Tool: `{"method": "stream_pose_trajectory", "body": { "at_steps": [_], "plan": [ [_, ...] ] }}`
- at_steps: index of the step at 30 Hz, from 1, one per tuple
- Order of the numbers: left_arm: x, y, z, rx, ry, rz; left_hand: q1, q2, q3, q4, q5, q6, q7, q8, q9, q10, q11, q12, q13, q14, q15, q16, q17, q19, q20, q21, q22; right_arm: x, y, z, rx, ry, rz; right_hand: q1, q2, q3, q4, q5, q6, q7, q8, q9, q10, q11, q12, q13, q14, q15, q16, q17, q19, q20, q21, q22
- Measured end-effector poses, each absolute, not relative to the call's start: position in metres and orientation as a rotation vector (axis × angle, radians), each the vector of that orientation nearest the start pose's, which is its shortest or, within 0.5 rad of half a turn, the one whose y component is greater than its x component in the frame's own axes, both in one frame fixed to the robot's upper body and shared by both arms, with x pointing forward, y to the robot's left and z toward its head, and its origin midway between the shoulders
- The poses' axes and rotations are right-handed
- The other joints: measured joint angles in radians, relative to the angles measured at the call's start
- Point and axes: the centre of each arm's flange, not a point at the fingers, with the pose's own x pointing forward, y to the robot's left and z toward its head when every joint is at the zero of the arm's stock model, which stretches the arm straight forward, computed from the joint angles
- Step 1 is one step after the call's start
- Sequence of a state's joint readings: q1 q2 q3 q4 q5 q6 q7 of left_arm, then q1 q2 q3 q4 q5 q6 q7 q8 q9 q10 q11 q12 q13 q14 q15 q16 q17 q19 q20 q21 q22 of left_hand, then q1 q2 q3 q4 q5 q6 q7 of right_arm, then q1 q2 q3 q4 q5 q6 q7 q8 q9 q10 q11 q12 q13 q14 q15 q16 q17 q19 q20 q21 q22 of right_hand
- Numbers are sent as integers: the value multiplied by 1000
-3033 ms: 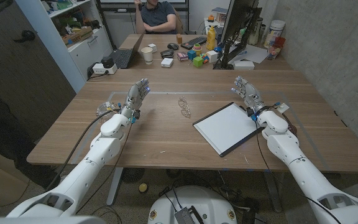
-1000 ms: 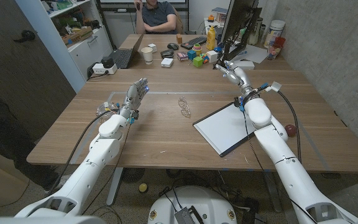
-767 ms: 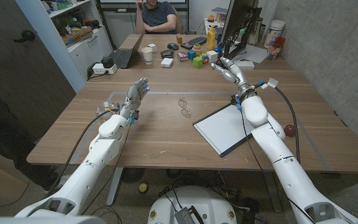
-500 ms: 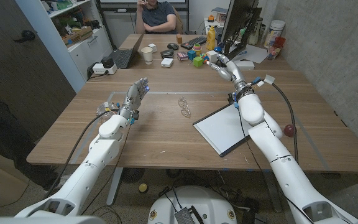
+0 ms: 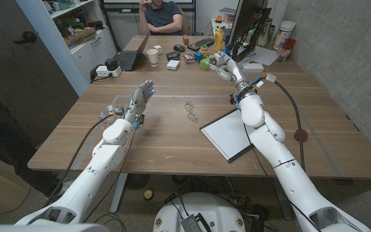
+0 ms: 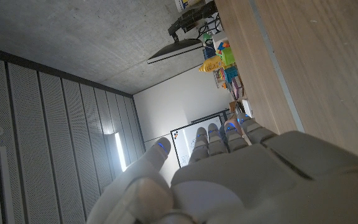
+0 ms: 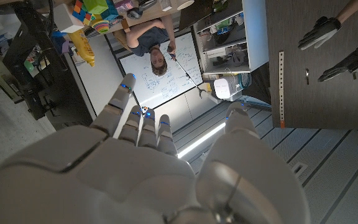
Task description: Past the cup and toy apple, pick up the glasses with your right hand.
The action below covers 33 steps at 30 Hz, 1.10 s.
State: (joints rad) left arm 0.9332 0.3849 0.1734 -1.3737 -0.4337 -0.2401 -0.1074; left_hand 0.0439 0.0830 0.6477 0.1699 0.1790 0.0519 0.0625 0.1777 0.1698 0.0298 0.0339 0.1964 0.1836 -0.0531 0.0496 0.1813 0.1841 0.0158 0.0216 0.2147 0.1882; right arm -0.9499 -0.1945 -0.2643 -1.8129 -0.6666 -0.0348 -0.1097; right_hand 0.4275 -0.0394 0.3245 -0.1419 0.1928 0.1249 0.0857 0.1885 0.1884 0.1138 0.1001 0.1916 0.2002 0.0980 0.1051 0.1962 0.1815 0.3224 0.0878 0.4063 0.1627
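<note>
Glasses (image 5: pixel 190 110) on table (image 5: pixel 172 138), well apart from right hand's fingers (image 5: pixel 221 64).

Glasses (image 5: pixel 190 109): on the table (image 5: pixel 166 138), between the two hands, nearer-left of the right hand (image 5: pixel 226 67). Tablet (image 5: pixel 232 132): below the right forearm. Cup (image 5: pixel 152 57): far left of that hand.

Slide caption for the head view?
Right hand raised open above the table's far side; glasses lie untouched mid-table.
</note>
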Motion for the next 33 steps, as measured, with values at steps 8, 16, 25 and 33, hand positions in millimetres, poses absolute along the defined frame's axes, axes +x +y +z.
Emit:
{"method": "stream_pose_trajectory", "body": {
  "at_steps": [8,16,25,33],
  "plan": [
    [636,292,-30,23,-636,-179,-4,4,-4,4,0,0,0,0,0,0,0,0,0,0,0,0,0,0,0,0,0,546,-125,76,-892,-947,-182,4,-4,-3,-3,0,-4,-4,0,0,-5,-5,0,0,0,0,0,0,0,0,-15,0],
    [636,292,-30,28,-641,-175,-9,-1,-4,4,0,0,0,0,0,0,0,0,0,0,0,0,0,0,0,0,0,541,-107,78,-962,-978,-222,10,0,-3,-3,0,0,-7,2,0,-5,-6,0,0,0,0,0,0,-4,4,-22,0],
    [635,295,-31,44,-648,-149,-9,-1,-12,4,0,0,0,0,0,0,0,0,0,0,0,0,0,0,0,0,0,539,-88,74,-1051,-996,-276,29,5,-3,-3,0,32,3,13,0,4,-15,6,0,8,0,0,0,-3,3,-31,0],
    [633,296,-33,46,-649,-142,-12,-4,-12,4,0,0,0,0,0,0,0,0,0,0,0,0,0,0,0,0,0,541,-74,67,-1115,-986,-301,48,7,1,-7,7,60,1,20,5,12,-21,6,0,13,-5,0,0,4,-4,-48,0]
  ]
}}
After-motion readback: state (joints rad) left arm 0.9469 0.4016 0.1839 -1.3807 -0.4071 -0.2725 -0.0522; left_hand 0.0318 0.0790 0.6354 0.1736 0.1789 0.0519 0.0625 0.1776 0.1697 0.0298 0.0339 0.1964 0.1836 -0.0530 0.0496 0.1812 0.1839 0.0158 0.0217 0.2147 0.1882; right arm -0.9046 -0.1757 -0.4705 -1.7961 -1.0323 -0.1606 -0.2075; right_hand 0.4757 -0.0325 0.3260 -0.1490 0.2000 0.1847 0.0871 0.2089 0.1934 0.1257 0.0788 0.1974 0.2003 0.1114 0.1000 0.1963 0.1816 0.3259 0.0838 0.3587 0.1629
